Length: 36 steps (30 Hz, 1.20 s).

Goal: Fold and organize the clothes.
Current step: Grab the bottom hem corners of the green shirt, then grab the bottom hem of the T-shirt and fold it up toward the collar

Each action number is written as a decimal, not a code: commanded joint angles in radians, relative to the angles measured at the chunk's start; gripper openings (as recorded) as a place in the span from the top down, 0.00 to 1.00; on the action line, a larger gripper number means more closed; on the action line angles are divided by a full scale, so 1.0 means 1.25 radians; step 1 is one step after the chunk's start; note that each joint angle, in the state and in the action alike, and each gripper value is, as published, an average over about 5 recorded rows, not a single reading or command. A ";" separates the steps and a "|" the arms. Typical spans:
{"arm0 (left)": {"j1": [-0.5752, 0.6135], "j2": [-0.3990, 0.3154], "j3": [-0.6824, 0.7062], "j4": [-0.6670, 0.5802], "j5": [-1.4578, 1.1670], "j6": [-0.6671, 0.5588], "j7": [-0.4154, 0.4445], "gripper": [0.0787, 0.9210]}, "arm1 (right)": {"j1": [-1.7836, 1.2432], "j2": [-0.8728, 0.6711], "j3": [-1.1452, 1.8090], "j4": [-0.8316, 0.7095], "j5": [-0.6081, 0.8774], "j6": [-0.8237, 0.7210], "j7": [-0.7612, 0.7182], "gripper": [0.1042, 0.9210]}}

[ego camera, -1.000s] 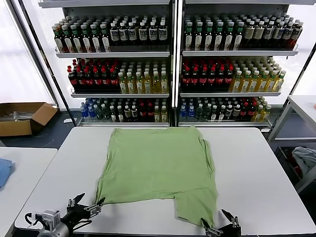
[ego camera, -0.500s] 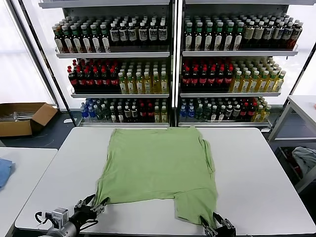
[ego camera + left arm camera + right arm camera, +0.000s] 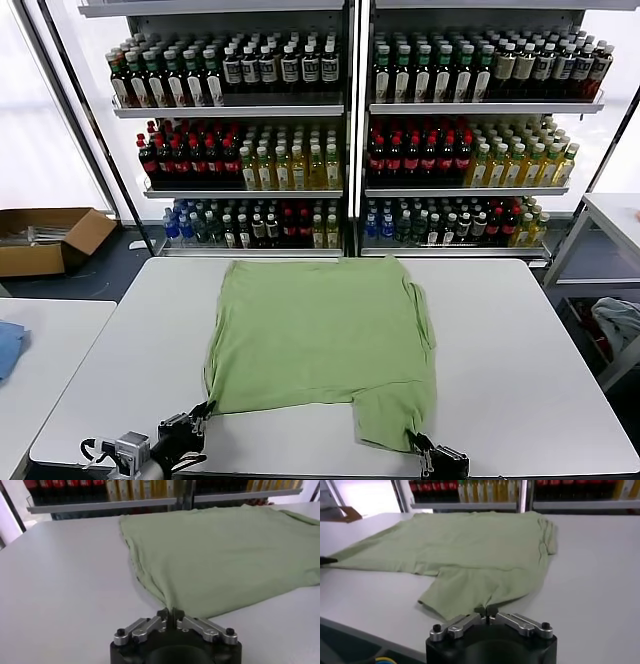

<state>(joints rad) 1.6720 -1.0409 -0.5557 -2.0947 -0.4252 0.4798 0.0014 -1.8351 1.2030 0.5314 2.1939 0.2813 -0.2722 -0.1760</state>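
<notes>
Pinching the near corners of the light green shirt (image 3: pixel 322 345), the left gripper (image 3: pixel 197 419) and right gripper (image 3: pixel 424 452) sit at the white table's (image 3: pixel 520 350) front edge in the head view, bare tabletop on both sides. The left wrist view shows fingers (image 3: pixel 162 616) clamped on the hem corner. The right wrist view shows fingers (image 3: pixel 492 612) closed on the folded sleeve flap; the fabric lies flat.

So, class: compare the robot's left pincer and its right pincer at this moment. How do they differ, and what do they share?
The left pincer grips the shirt's near left corner; the right pincer grips the near right corner.
The left pincer's corner is on the main hem; the right pincer's is on a flap that hangs lower, nearer the table edge.
Both are shut on the fabric.
</notes>
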 commanded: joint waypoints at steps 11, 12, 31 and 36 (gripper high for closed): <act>0.182 -0.150 -0.092 -0.194 0.084 -0.092 0.016 0.99 | -0.234 0.084 0.120 -0.011 0.050 0.365 -0.203 1.00; 0.195 -0.156 -0.096 -0.203 0.085 -0.094 0.017 0.99 | -0.247 0.088 0.123 -0.010 0.053 0.377 -0.208 1.00; 0.045 -0.143 -0.151 -0.192 0.010 -0.065 0.096 0.99 | -0.071 0.071 0.103 0.051 0.274 0.296 -0.089 1.00; -0.056 -0.109 -0.131 -0.122 -0.029 -0.046 0.115 0.99 | 0.131 0.033 0.069 0.024 0.340 0.216 0.005 1.00</act>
<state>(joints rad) 1.8245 -1.2179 -0.7194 -2.3348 -0.3911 0.4009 0.0973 -2.0320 1.2881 0.6647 2.2403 0.5590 0.1193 -0.3389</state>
